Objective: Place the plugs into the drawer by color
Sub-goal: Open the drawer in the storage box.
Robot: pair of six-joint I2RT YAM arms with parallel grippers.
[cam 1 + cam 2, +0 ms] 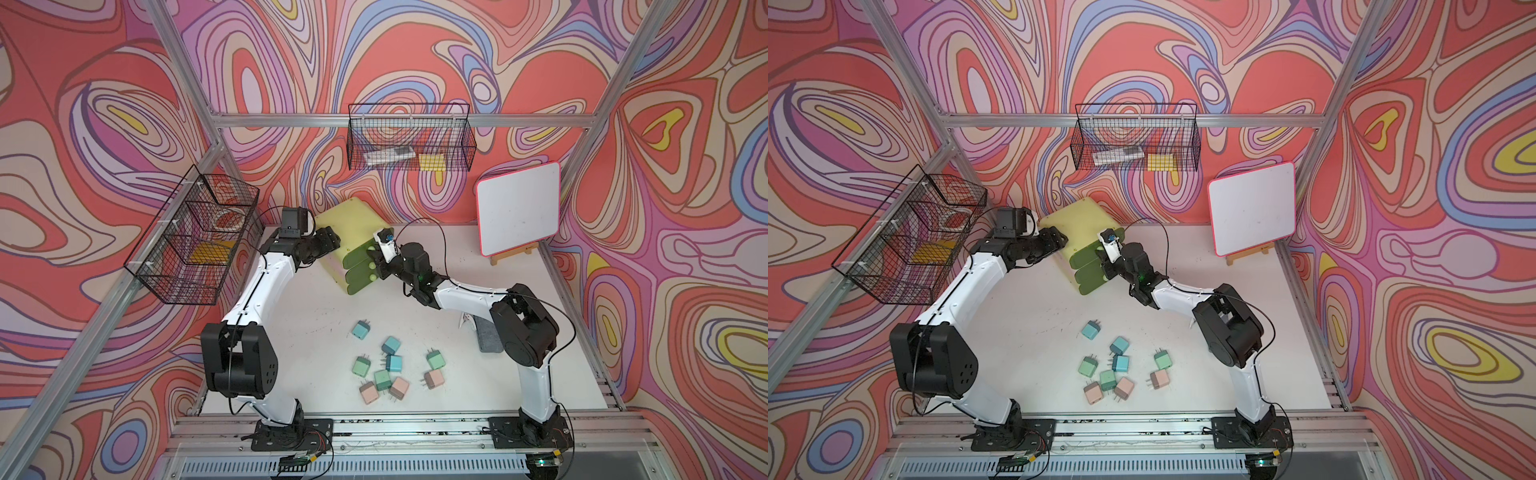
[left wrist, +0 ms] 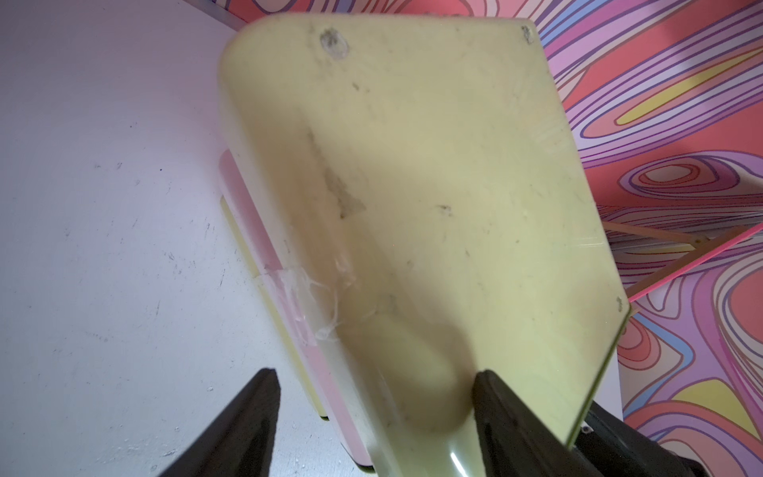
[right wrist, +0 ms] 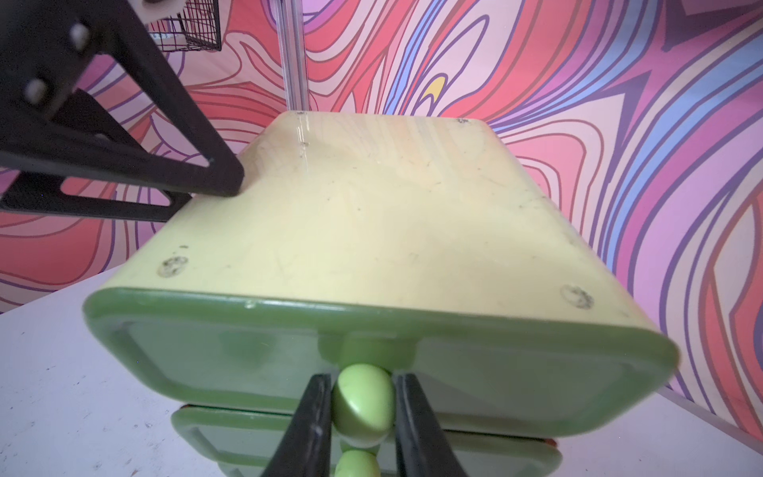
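Observation:
The drawer (image 1: 349, 224) is a pale yellow-green cabinet with three olive fronts, standing at the back of the table. My right gripper (image 3: 363, 378) is shut on the top drawer's round knob (image 3: 363, 402), and that drawer front sits flush. My left gripper (image 2: 371, 376) straddles the cabinet's left top edge, one finger (image 3: 223, 177) on the top and the other beside the side wall. The plugs lie loose near the table's front: three blue (image 1: 360, 329), three mint green (image 1: 361, 365) and three pink (image 1: 368, 392).
A white board on a small easel (image 1: 519, 208) stands at the back right. Black wire baskets hang on the back wall (image 1: 411, 141) and the left wall (image 1: 195, 237). A grey felt eraser (image 1: 488, 336) lies partly under my right arm.

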